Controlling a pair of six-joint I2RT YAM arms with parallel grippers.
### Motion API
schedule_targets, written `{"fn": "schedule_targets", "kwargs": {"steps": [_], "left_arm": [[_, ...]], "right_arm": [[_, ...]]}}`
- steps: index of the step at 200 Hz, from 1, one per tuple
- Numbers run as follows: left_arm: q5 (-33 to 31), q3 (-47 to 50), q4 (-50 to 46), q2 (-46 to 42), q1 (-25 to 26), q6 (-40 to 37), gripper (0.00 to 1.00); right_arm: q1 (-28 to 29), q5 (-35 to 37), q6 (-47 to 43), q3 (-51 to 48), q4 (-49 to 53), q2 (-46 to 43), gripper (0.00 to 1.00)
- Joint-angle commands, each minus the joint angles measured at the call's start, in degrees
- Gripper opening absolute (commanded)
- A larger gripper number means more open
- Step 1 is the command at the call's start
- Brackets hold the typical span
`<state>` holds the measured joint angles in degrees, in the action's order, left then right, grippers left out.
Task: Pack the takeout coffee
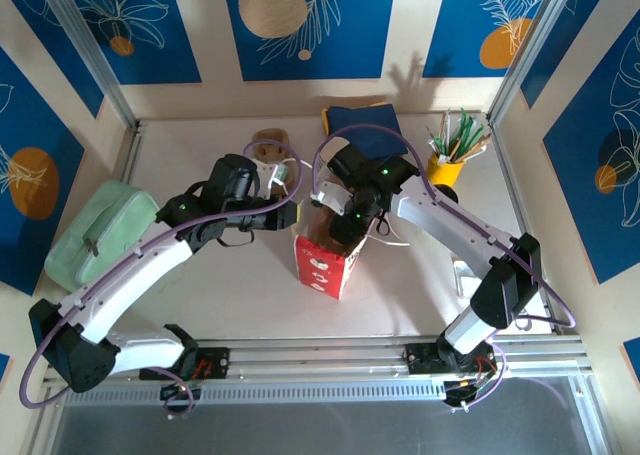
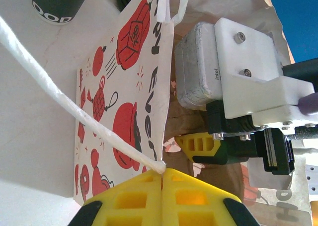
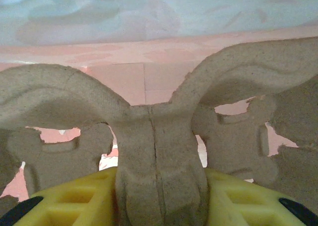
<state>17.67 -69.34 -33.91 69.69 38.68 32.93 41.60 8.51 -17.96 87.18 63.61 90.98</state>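
Note:
A white paper bag (image 1: 322,260) printed with red lanterns stands open at the table's middle. My left gripper (image 2: 163,174) is shut on the bag's white cord handle (image 2: 74,107) at the rim and holds that side up. My right gripper (image 3: 159,186) reaches down inside the bag (image 2: 124,87) and is shut on the centre fold of a brown pulp cup carrier (image 3: 154,131). In the left wrist view one of its yellow fingers (image 2: 198,144) shows inside the bag's mouth. The lime-green lidded coffee is hidden or out of view.
A dark cup with a white rim (image 2: 59,5) stands just behind the bag. A mint-green pouch (image 1: 100,230) lies at the left edge. A yellow holder of utensils (image 1: 447,160) and a dark blue stack (image 1: 360,118) sit at the back.

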Motion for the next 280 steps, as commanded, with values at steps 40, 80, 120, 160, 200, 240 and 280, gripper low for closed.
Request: {"fn": "schedule_targets", "kwargs": {"steps": [40,80,120,160,200,240,280], "left_arm": [[-0.1,-0.7,0.7,-2.0,0.4,1.5,0.01],[0.4,-0.4,1.2,-1.9,0.4,2.0,0.01],[0.7,-0.2,1.5,-1.9,0.4,2.2,0.01],[0.3,-0.1,1.6,-1.7,0.4,2.4,0.01],[-1.6,0.1,1.1,-2.2,0.2,2.8,0.00],[-2.2,0.4,0.6,-2.4,-0.3,3.1,0.00],[-2.0,0.9,0.5,-2.7,-0.5,3.1,0.00]], "right_arm": [[0.1,-1.5,-0.9,-1.9,-0.4,1.8,0.44],[0.1,-1.4,-0.6,-2.2,-1.2,2.5,0.45],[0.1,-1.4,-0.9,-2.8,-2.3,3.3,0.46],[0.1,-1.4,-1.2,-2.9,-2.4,4.7,0.45],[0.4,-2.1,-1.0,-4.1,-3.2,5.0,0.46],[0.6,-2.4,-0.8,-4.9,-4.0,6.1,0.46],[0.8,-2.6,-0.3,-5.3,-5.0,7.3,0.46]]}}
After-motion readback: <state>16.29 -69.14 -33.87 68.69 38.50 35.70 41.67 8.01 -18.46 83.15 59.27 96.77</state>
